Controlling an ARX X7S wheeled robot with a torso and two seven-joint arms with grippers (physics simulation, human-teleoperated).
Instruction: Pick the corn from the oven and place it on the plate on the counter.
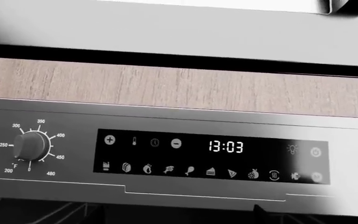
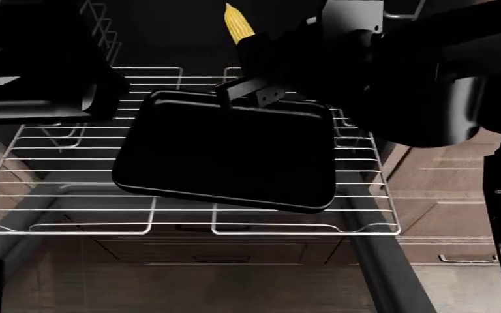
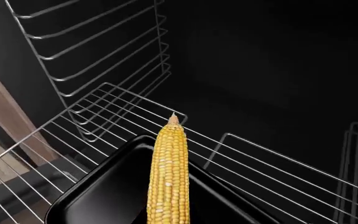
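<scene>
Silver wire of the pulled-out rack [image 2: 190,218] carries a black baking tray [image 2: 229,153] near the rack's middle, nearest the head camera. Beyond it, the right gripper [image 2: 259,62] holds the yellow corn [image 2: 238,23] above the tray's far edge, before the oven's [image 3: 260,60] dark back wall, fingers closed around its lower end. The left gripper shows dark at the head view's upper left; its wrist camera faces the control panel [image 1: 211,157].

Head: high, down onto wire rack [image 2: 190,215] | Right wrist: close, into oven [image 3: 260,70], shares rack | Left wrist: close, facing control panel [image 1: 210,158]

Right gripper [image 2: 248,49] clamped, arm raised; left arm [image 2: 33,72] extended forward.
</scene>
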